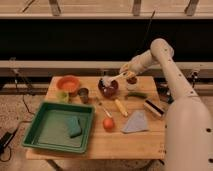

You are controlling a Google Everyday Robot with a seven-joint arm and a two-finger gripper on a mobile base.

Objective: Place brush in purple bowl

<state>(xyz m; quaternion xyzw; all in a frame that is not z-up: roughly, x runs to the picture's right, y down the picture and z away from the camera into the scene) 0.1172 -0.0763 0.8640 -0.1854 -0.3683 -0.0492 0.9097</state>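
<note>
Gripper: the gripper is over the far side of the wooden table, just right of and above the purple bowl, its fingers opening to release the brush.
Brush: the brush slants down to the left from the gripper, its white handle being released at the right end and its lower end over the bowl's opening; whether it touches the bowl cannot be told.
Purple bowl: on the table's far middle, right of the orange bowl and a small dark cup.
Green tray: the green tray is at the near left corner with a green sponge inside.
Other items: a red fruit and a grey cloth lie nearer the front edge.
</note>
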